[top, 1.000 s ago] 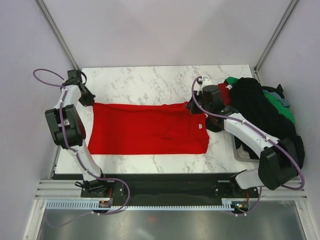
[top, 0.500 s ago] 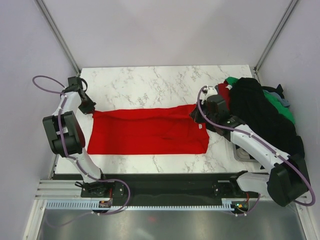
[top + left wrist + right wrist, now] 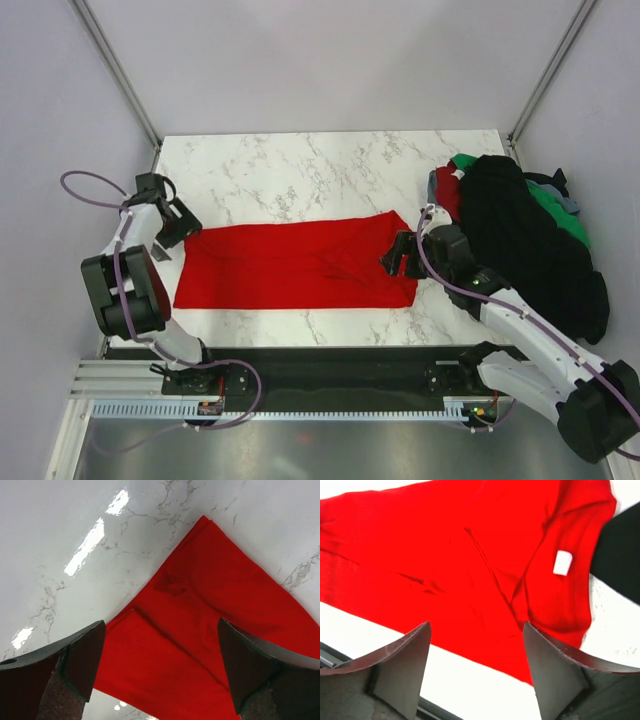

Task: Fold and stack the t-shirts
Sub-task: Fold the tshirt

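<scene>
The red t-shirt point(image 3: 300, 268) lies across the near half of the table point(image 3: 300, 170), seemingly folded lengthwise once. The left end effector point(image 3: 159, 630) and right end effector point(image 3: 476, 630) hover open over its ends, holding nothing. Crosswise folds and the heap of t-shirts point(image 3: 520, 230) at the far right remain.

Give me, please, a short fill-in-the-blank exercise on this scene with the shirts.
The t-shirt laid out on the marble table is bright ____. The left gripper and the right gripper both have their jaws ____. The pile of other shirts lies at the table's ____ edge. The laid-out shirt's neck label is ____.
Missing words: red, open, right, white.
</scene>
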